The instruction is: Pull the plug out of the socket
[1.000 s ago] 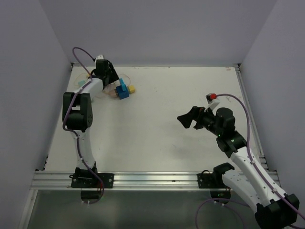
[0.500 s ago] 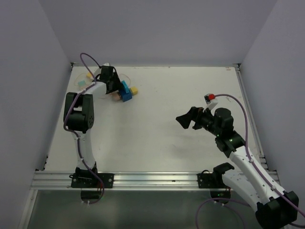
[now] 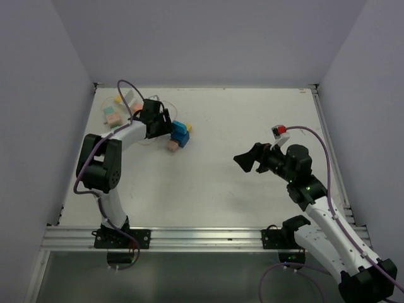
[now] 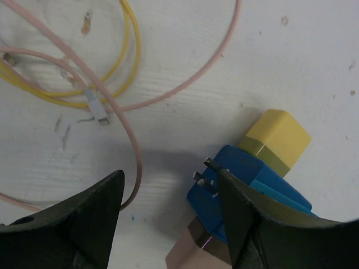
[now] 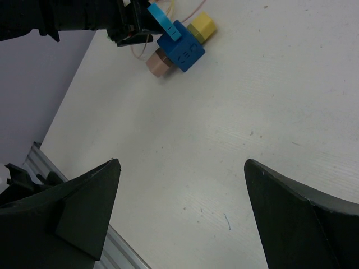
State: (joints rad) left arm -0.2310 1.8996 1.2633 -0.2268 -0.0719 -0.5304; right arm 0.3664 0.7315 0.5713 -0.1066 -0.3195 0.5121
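Location of task item: the blue plastic socket block [image 3: 181,133] lies on the white counter [image 3: 252,113], toward the far-left corner and clear of both edges.
Plugs: a yellow cube-shaped plug [image 4: 277,137] sits in one face of the socket block and a tan cube-shaped plug [image 4: 193,246] in another. Both look fully seated.
Left end effector [image 4: 168,185]: moderately wide and holding nothing. Its right finger overlaps the socket block's near corner, beside two bare metal prongs. Contact cannot be confirmed.
Right end effector [image 5: 180,168]: wide and empty, hovering above the counter a little right of the middle, well apart from the socket block.
Loose items: a thin yellow cable [image 4: 126,61] and a thin pink cable [image 4: 185,84] loop just beside the left end effector.
Assessment: neither block nor plug is secured, so extraction has not begun.
Risk 1: closing from this offset pinches only a corner, and the socket block twists or skids away.
Risk 2: the pink cable runs between the fingers and may be trapped in the grip.
Risk 3: pulling a plug without bracing the block drags the whole assembly, and nothing separates.
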